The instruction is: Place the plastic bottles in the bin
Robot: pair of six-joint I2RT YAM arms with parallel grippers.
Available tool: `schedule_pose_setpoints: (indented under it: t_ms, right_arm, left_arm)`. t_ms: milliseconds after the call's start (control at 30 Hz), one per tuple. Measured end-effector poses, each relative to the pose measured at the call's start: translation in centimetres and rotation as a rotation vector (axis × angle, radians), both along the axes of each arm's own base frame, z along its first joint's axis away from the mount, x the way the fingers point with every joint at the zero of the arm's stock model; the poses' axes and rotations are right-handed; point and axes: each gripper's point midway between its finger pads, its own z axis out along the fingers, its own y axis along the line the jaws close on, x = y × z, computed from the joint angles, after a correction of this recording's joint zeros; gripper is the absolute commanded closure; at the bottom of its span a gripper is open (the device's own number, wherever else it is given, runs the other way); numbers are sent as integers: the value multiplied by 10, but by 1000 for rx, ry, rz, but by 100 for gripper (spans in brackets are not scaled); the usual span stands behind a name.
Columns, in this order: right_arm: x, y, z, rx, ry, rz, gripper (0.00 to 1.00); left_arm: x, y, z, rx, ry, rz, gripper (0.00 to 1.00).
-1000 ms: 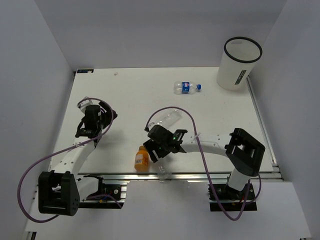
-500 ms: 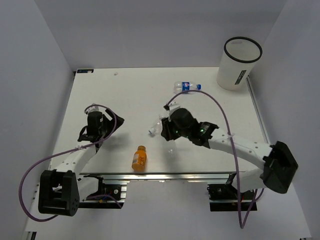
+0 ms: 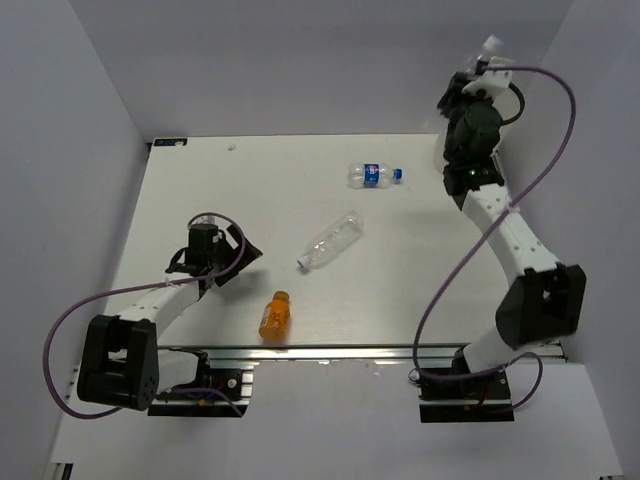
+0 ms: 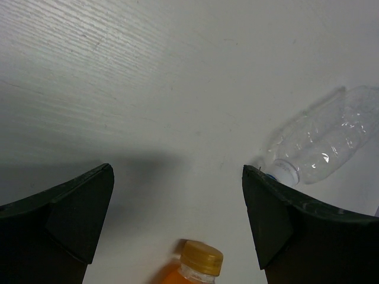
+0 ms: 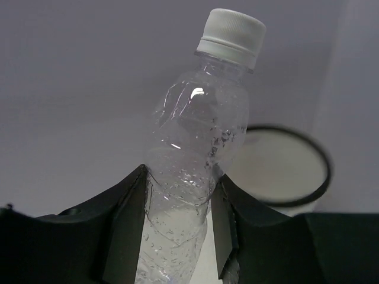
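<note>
Clamping a clear unlabelled bottle [image 5: 198, 148] around its lower body, the right end effector [image 5: 177, 201] presses one dark finger against each side, and the white cap [image 5: 231, 34] points up and away from the wrist. Beyond the bottle and to its right, the wrist view shows the bin [image 5: 278, 168]: a round white opening ringed by a thin black rim, lower than the bottle. From overhead, this end effector [image 3: 480, 75] is lifted high at the far right corner, with the bottle's cap [image 3: 492, 43] poking out past it. The raised right arm [image 3: 510, 225] covers part of the spot where the bin stands, so the bin can only partly be made out in that view.

The left end effector [image 4: 177, 207] is spread wide and grips nothing. It hangs low over the tabletop [image 3: 250, 190], left of centre. Between its fingers, at the near edge of its wrist view, sits the gold cap of the short orange bottle [image 4: 192, 266]. Overhead, that orange bottle [image 3: 275, 313] lies on its side close to the near edge, just right of the left end effector [image 3: 232, 258].

A second clear unlabelled bottle [image 3: 332, 240] lies on its side near the middle of the tabletop, neck toward the near left. Farther back, a blue-labelled bottle [image 3: 372, 175] lies on its side, its blue cap pointing right.
</note>
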Motion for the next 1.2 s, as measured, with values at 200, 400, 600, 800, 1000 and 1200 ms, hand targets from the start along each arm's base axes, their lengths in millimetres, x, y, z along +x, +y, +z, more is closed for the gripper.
schedule_pose_setpoints:
  t_ms: [200, 400, 600, 800, 1000, 1200]
  right_arm:
    - [83, -103, 46, -42, -147, -354, 73]
    - [148, -162, 32, -139, -219, -577, 61]
    - [184, -173, -52, -269, -72, -612, 11]
    - [171, -169, -57, -307, 13, -575, 11]
    - [121, -161, 35, -279, -115, -543, 11]
    - [88, -151, 64, -261, -147, -471, 11]
  left_arm:
    - [-8, -8, 0, 14, 51, -37, 2]
    - [-26, -15, -3, 11, 149, -97, 2]
    - [-54, -34, -7, 19, 235, -202, 2]
    - [-73, -72, 0, 24, 255, -360, 2]
    - [-95, -86, -7, 24, 302, -433, 2]
    - [-121, -96, -18, 61, 361, -507, 16]
